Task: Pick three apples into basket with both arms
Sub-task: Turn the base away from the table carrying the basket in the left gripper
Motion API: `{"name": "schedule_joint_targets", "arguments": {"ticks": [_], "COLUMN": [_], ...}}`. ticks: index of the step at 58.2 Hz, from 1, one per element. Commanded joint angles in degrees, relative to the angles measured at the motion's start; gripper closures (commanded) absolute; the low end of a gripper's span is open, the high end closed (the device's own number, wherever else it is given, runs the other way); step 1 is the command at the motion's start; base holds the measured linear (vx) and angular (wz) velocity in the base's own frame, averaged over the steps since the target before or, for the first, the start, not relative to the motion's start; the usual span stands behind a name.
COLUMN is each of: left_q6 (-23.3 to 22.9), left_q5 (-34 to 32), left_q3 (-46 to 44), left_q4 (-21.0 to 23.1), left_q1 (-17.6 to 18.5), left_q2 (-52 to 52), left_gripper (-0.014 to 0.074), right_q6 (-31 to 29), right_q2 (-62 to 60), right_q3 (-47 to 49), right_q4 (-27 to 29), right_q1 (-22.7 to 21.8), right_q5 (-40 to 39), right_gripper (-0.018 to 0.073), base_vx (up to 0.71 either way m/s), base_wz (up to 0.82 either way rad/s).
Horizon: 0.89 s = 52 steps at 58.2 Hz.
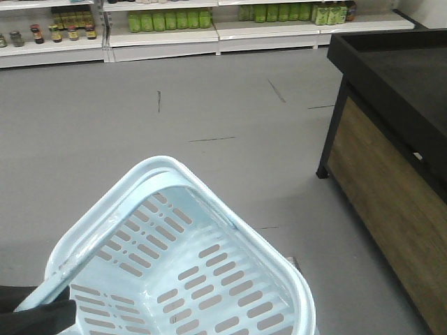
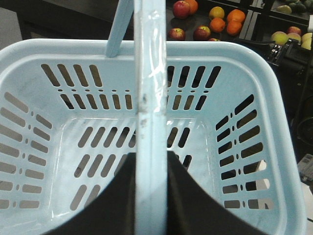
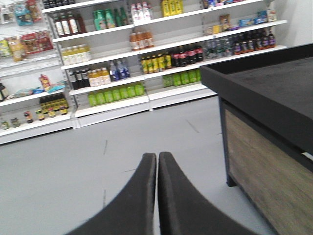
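Clamping the handle (image 2: 149, 73) of the basket (image 2: 44, 54), my left gripper (image 2: 150, 156) has its fingers (image 2: 117, 196) on either side of the bar, narrow, with the slotted tub under them. Three apples (image 2: 176, 34) lie past the fingertips, beyond the basket's far rim, on a dark stand with oranges (image 2: 226, 19) to their right. My right gripper (image 3: 157, 159) is pressed tip to tip and holds no item; the grey floor (image 3: 73, 161) is ahead of it, stocked shelves (image 3: 122, 54) are beyond, and a black-topped counter (image 3: 264, 93) is right of the fingers.
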State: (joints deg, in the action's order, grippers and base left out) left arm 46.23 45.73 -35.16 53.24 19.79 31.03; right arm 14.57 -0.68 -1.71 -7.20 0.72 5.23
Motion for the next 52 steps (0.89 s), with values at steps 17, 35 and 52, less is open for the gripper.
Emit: {"name": "schedule_joint_targets", "arguments": {"ticks": [17,35,52], "left_q6": [-0.37,-0.37,-0.37], "left_q5": [-3.82,-3.82,-3.82], "left_q3": [-1.56,-1.56,-1.56], "left_q4": [3.98,3.98,3.98], "left_q1": [0.35,0.35,0.35], "left_q2": [-0.05,-0.05,-0.05], "left_gripper": [0.0602,0.0602,0.0602], "right_q6": [-0.45,-0.45,-0.45], "right_q2": [-0.65,-0.65,-0.65], "right_q3": [-0.66,-0.66,-0.66], "right_q4": [-0.61,-0.61,-0.61], "right_q1": [-0.25,-0.25,-0.25], "right_q5": [-4.3,-4.3,-4.3], "right_gripper": [0.0564,0.0564,0.0564], "base_vx": [0.06,0.12,0.15], "base_wz": [0.35,0.44,0.38]}}
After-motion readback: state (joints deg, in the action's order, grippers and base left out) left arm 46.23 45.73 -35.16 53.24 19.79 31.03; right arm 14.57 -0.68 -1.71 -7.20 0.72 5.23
